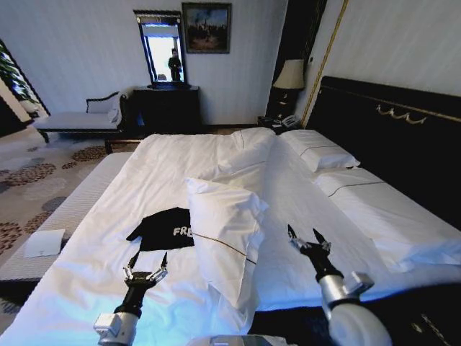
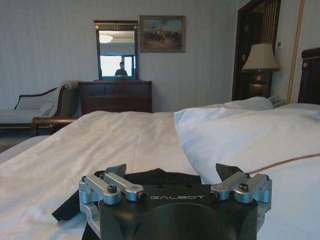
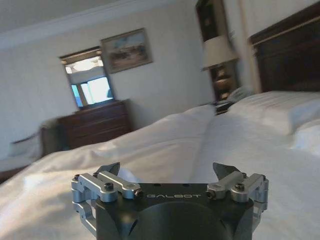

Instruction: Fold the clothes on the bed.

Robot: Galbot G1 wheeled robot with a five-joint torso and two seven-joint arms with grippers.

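- Black short-sleeved soft-fabric T-shirt (image 1: 164, 229) with white chest lettering lies flat on the large white-sheeted bed (image 1: 166, 173), near its foot edge; right side tucked under a white rectangular pillow (image 1: 223, 234).
- Left gripper (image 1: 146, 264): fingers spread, empty, just short of the shirt's near hem.
- Right gripper (image 1: 308, 236): fingers apart, empty, above white bedding beyond the pillow.
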